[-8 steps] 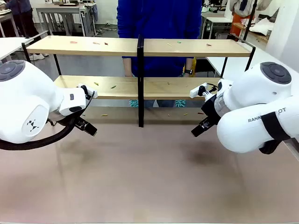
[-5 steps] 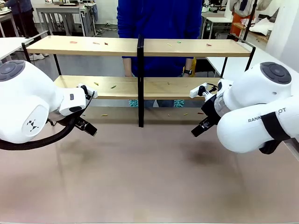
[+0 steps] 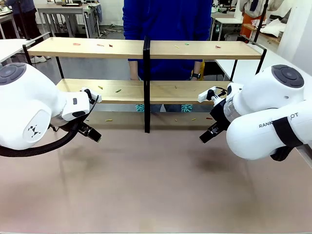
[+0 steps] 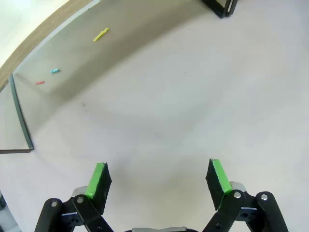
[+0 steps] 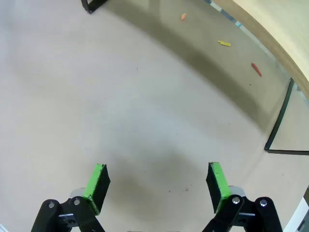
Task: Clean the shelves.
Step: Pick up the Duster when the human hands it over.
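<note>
Nothing was seen to be moved on the light-wood, black-framed shelves (image 3: 195, 49) or beige-pink tabletop (image 3: 156, 190) since a moment earlier.

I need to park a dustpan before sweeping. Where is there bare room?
The tabletop between the left gripper and right gripper, on the robot's side of the shelves, is bare. Small coloured scraps dot both levels and the strip underneath.

Chunky glossy white shells with dark grey round joint caps (image 3: 287, 75), left arm (image 3: 29, 109) with a fat black cable (image 3: 44, 148), right arm (image 3: 258, 105) with a black strap (image 3: 285, 131) and half-hidden lettering (image 3: 278, 121), probably the brand; left gripper (image 4: 159, 176) and right gripper (image 5: 157, 181) black with green pads (image 4: 99, 178).
</note>
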Controlling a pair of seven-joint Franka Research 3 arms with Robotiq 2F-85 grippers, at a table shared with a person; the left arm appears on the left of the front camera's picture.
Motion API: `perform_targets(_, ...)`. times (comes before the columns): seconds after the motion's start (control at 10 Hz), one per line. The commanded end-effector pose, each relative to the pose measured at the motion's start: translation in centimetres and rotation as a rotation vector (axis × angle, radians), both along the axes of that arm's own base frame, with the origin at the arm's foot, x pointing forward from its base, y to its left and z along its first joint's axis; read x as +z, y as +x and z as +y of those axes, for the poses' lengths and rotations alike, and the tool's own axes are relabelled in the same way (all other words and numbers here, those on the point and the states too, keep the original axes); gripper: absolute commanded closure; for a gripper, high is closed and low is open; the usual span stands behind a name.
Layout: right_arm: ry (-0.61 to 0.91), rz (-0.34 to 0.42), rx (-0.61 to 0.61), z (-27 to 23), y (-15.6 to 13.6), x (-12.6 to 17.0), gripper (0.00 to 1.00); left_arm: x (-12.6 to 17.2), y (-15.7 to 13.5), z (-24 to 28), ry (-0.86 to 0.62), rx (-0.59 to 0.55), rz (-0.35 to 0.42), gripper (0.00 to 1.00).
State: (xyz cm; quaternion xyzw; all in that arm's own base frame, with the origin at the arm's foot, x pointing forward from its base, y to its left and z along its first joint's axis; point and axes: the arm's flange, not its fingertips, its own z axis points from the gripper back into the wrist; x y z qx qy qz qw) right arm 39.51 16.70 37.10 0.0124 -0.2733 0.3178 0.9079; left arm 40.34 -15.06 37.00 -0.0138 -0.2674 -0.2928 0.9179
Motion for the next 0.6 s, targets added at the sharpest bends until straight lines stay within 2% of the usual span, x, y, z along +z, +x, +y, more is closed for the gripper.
perform_targets(0.0,0.001,0.000,0.000,-0.01,0.00,0.00,0.00,0.02,-0.01,-0.01,0.000,-0.001,-0.001,0.00)
perform_targets(0.5,0.001,0.000,0.000,-0.01,0.00,0.00,0.00,0.02,-0.01,-0.01,0.000,-0.001,-0.001,0.00)
